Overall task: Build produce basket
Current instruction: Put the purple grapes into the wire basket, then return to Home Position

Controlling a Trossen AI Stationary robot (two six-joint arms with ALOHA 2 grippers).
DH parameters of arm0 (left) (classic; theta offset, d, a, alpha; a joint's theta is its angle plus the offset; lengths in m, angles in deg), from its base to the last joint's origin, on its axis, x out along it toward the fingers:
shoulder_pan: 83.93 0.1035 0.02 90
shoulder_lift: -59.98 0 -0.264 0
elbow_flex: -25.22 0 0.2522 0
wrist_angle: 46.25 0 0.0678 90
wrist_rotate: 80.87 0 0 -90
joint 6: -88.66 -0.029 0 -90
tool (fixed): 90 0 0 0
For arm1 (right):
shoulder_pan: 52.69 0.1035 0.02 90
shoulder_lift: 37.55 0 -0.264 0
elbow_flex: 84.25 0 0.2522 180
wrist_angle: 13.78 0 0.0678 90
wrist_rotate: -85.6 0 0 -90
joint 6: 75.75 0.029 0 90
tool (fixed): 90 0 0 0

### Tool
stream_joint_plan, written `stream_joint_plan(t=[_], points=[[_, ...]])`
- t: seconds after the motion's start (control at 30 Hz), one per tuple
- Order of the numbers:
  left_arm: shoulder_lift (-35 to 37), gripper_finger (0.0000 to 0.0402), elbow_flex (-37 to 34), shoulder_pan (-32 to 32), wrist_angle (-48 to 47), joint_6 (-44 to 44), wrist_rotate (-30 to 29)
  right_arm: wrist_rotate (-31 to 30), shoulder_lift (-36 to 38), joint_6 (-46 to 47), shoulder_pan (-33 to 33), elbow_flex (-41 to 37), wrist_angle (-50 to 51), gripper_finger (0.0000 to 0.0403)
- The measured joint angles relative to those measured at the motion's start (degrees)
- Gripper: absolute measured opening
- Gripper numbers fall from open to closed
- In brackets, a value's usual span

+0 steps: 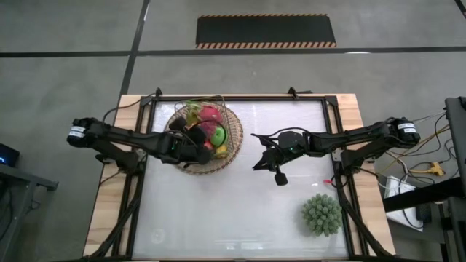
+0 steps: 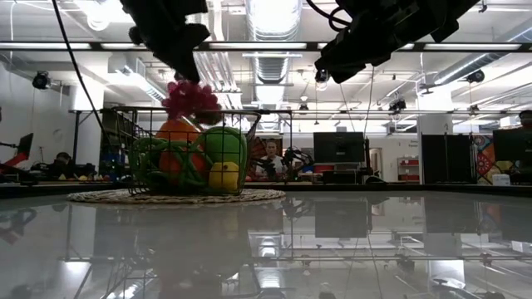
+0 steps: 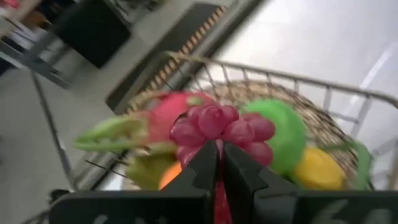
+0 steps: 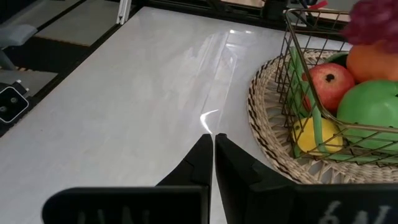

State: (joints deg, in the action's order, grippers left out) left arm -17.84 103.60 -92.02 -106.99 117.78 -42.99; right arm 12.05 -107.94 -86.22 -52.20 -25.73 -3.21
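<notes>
The basket (image 1: 231, 138) is a round tan woven tray with a wire frame, on the table's far left part. It holds the produce: a pink dragon fruit (image 1: 210, 115), a green apple (image 2: 223, 145), a lemon (image 4: 314, 134), a red fruit (image 4: 326, 84) and an orange (image 4: 373, 62). My left gripper (image 3: 221, 158) hovers over the pile, shut on the purple grapes (image 3: 217, 127). My right gripper (image 4: 208, 146) is shut and empty above bare table, just right of the basket (image 4: 267, 124). My left gripper pinches the purple grapes at the cluster's top (image 3: 219, 142) between its two fingertips, coming from above. The cluster (image 2: 189, 98) hangs below the fingers over the basket's middle. Its underside is at the top of the fruit pile; whether it rests there I cannot tell.
A large spiky green ball (image 1: 321, 214) sits near the table's right near corner. Black frame rails (image 1: 342, 167) run along the table's sides. Bare white tabletop (image 1: 240, 211) stretches between the basket and the near edge.
</notes>
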Motion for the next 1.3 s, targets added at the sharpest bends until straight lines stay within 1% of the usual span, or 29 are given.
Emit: stream_joint_plan(t=[0.2,0.37,0.43,0.57,0.73,0.87,0.93,1.0,1.07,1.17,1.23,1.3], points=[[0.2,0.0000,-2.7,-0.4,-0.2,1.6,6.9,0.0,0.0,0.0,0.0,0.0,0.0,0.0009],[0.2,0.0000,-3.1,-0.4,-0.4,2.1,13.2,0.0,0.0,0.0,0.0,0.0,0.0,0.0009],[0.2,0.0004,-3.1,-0.4,-0.6,2.5,14.3,0.0,0.0,0.0,0.0,0.0,0.0,0.0009],[0.3,0.0037,-2.6,-0.5,-5.5,5.1,14.6,0.0,0.0,0.0,0.0,0.0,0.0,0.0009],[0.8,0.0090,-0.8,-0.5,-16.4,12.5,14.9,0.0,0.0,0.0,0.0,0.0,0.0,0.0009],[1.2,0.0114,-0.4,-0.7,-17.0,12.6,19.3,0.0,0.0,0.0,0.0,0.0,0.0,0.0009],[1.4,0.0121,-0.1,-0.7,-16.7,12.1,19.8,0.0,0.0,0.0,0.0,0.0,0.0,0.0009],[1.4,0.0124,-0.1,-0.6,-13.8,9.6,19.1,0.0,0.0,0.0,0.0,0.0,0.0,0.0009],[1.4,0.0125,-0.6,-0.6,-8.5,4.9,19.6,0.0,0.0,-0.1,0.0,0.0,-0.1,0.0009],[1.2,0.0125,-1.3,-0.7,0.1,-4.9,23.2,0.0,0.0,-0.2,0.0,0.0,-0.1,0.0009],[1.1,0.0125,-1.3,-1.2,5.7,-11.7,23.4,0.0,0.0,-1.0,0.0,0.0,-0.1,0.0009],[1.7,0.0125,-1.4,-2.8,10.6,-20.7,23.2,0.1,0.0,-3.6,0.0,-0.5,-1.2,0.0009]])
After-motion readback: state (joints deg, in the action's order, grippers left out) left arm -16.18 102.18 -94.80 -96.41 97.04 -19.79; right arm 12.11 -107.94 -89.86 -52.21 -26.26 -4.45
